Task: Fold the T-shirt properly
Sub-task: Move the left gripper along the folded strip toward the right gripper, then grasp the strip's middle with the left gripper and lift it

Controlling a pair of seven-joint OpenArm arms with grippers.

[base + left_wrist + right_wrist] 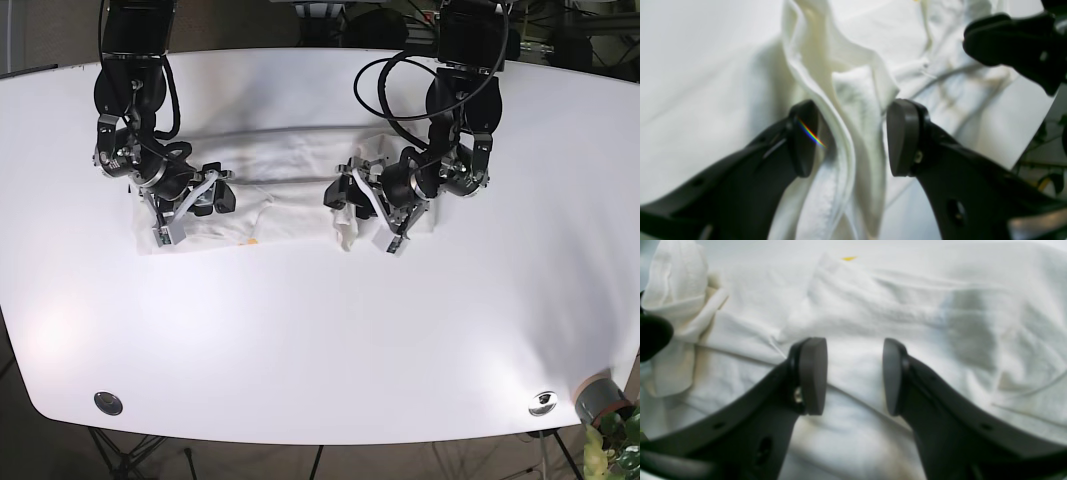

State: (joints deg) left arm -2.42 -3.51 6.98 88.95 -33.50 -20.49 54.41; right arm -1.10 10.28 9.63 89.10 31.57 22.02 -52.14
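The white T-shirt point(290, 165) lies spread and crumpled across the far half of the white table point(320, 330). My left gripper point(352, 210) is at the shirt's right part. In the left wrist view it point(853, 138) is open, with a raised ridge of shirt cloth point(843, 110) standing between the two pads. My right gripper point(190, 210) is over the shirt's left part. In the right wrist view it point(851, 376) is open and empty, just above flat folds of the shirt point(907, 306). A small yellow tag point(250, 241) shows at the shirt's near edge.
Both arms reach down from the far edge of the table. Two round metal fittings point(107, 402) point(543, 402) sit near the front edge. A grey pot with a plant point(600, 400) stands off the front right corner. The other gripper shows as a black shape point(1017, 43) in the left wrist view.
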